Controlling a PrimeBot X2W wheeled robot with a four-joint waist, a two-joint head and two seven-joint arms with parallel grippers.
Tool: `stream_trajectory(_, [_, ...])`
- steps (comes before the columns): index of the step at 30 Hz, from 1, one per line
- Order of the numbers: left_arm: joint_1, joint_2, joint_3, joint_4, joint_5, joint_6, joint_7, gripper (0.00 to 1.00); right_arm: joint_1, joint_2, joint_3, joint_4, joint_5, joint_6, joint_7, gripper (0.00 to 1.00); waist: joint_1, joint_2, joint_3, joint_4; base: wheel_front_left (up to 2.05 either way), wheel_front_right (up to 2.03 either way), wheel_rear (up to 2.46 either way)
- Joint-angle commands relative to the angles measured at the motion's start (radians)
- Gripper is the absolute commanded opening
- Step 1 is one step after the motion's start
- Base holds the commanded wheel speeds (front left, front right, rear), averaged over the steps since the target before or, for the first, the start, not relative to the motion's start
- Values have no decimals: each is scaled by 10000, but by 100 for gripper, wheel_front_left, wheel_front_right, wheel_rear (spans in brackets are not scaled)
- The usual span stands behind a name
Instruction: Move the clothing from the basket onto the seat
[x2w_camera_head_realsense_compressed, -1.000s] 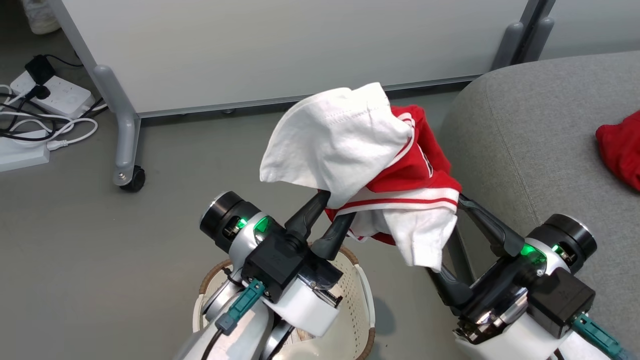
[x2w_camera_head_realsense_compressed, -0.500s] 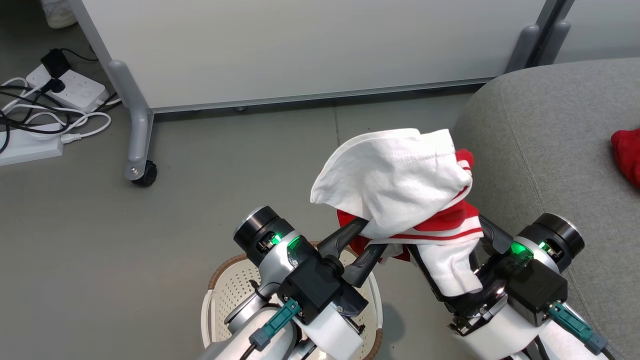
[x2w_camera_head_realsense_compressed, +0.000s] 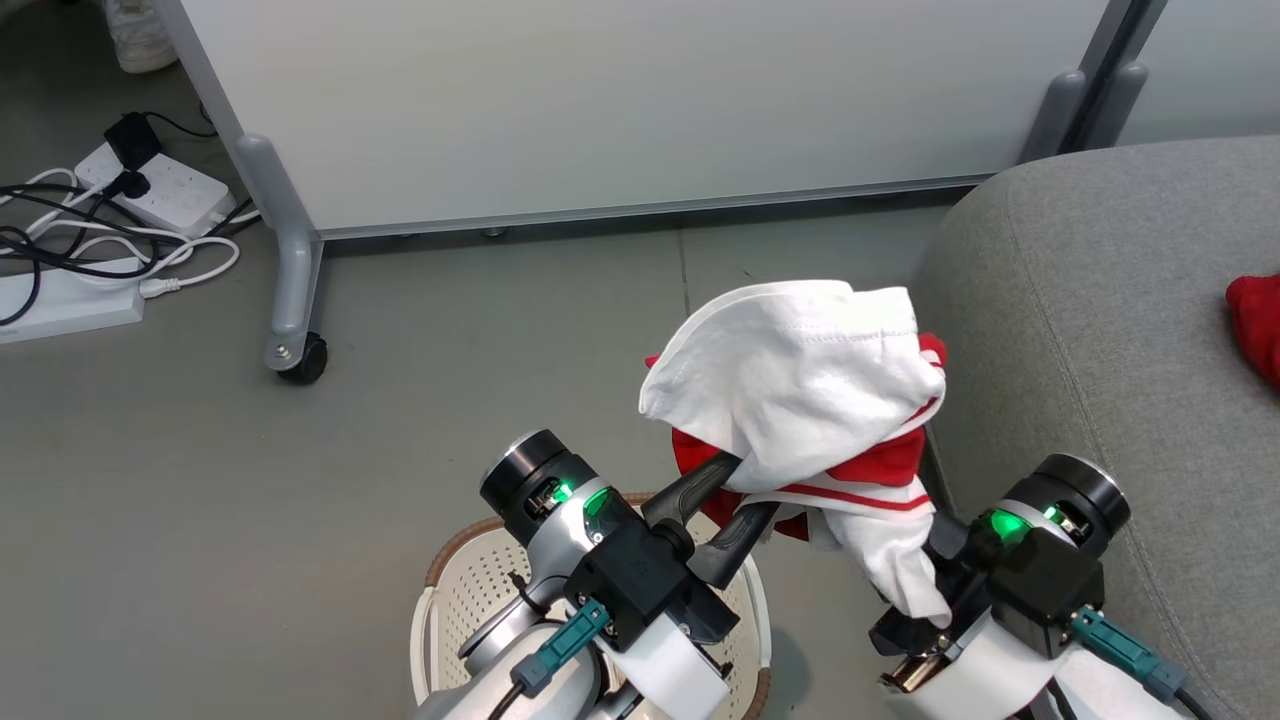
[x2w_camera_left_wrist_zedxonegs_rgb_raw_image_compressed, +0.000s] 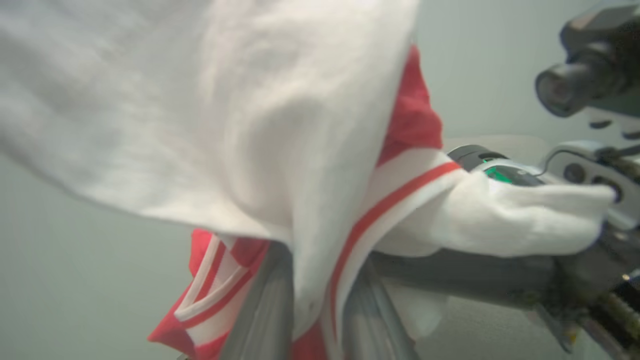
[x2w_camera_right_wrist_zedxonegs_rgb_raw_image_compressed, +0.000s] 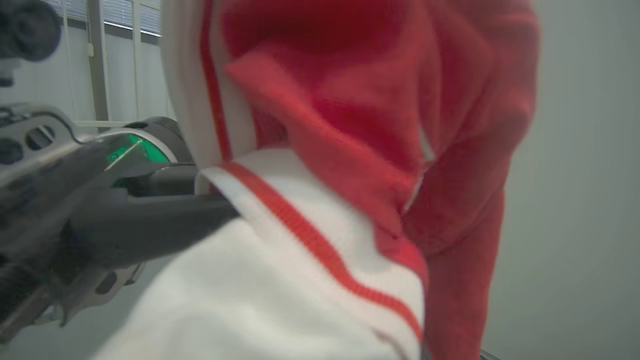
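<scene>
While the basket (x2w_camera_head_realsense_compressed: 455, 600) sits low on the floor (x2w_camera_head_realsense_compressed: 150, 480), the striped garment (x2w_camera_head_realsense_compressed: 800, 370) hangs in the air between both grippers, just short of the seat (x2w_camera_head_realsense_compressed: 1080, 300).

Far left: power strips (x2w_camera_head_realsense_compressed: 165, 190) and cables (x2w_camera_head_realsense_compressed: 120, 250) on the floor, then the pale partition panel (x2w_camera_head_realsense_compressed: 600, 100) on its caster (x2w_camera_head_realsense_compressed: 300, 360). The basket is at the bottom edge, partly behind the left arm, contents hidden. The left gripper (x2w_camera_head_realsense_compressed: 750, 490) is above the basket, fingers (x2w_camera_left_wrist_zedxonegs_rgb_raw_image_compressed: 260, 305) clenched on a white fold of the striped garment, white panel on top, red underneath. The garment's white end drapes over the right gripper (x2w_camera_head_realsense_compressed: 940, 545); its fingers are covered, so I cannot tell if they pinch the cloth. The garment is just beside the seat's rounded corner, not on it. A plain red garment (x2w_camera_head_realsense_compressed: 1255, 325) lies on the seat at the far right edge.
</scene>
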Motion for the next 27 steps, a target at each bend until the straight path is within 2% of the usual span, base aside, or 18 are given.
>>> stream_trajectory(1, [198,-75,-338,98,-20,-281,56,0,-221,177,-66,-198,100,-6,-70,0,0,0,-6,-3,0,0,0])
stream_trajectory(7, [301,-60,-308,206,-48,-272,66,0,-184,179,-111,-206,188,-5,-84,0,0,0,-61,-37,0,0,0])
stream_trajectory(8, [322,-58,-295,203,-50,-274,66,2,-169,205,-153,-234,185,-5,-89,0,0,0,-70,-44,0,0,0])
stream_trajectory(10, [372,-48,-268,201,-45,-269,66,23,-160,243,-209,-271,194,-6,-89,0,0,0,-90,-54,0,0,0])
stream_trajectory(11, [390,-43,-253,212,-44,-268,66,39,-155,258,-235,-280,208,-6,-89,0,0,0,-98,-59,0,0,0])
stream_trajectory(12, [407,-40,-238,217,-37,-269,66,49,-140,264,-253,-285,216,-6,-89,0,0,0,-107,-62,0,0,0])
stream_trajectory(13, [409,-39,-219,224,-24,-260,67,63,-119,274,-287,-276,182,-5,-89,0,0,0,-117,-66,0,0,0])
stream_trajectory(15, [378,-29,-152,239,23,-189,67,100,-50,298,-362,-235,120,9,-89,0,0,0,-147,-73,0,0,0])
stream_trajectory(27, [500,-28,316,357,103,-109,29,100,480,394,-1977,177,-348,-2,-63,0,0,0,-245,-139,0,0,0])
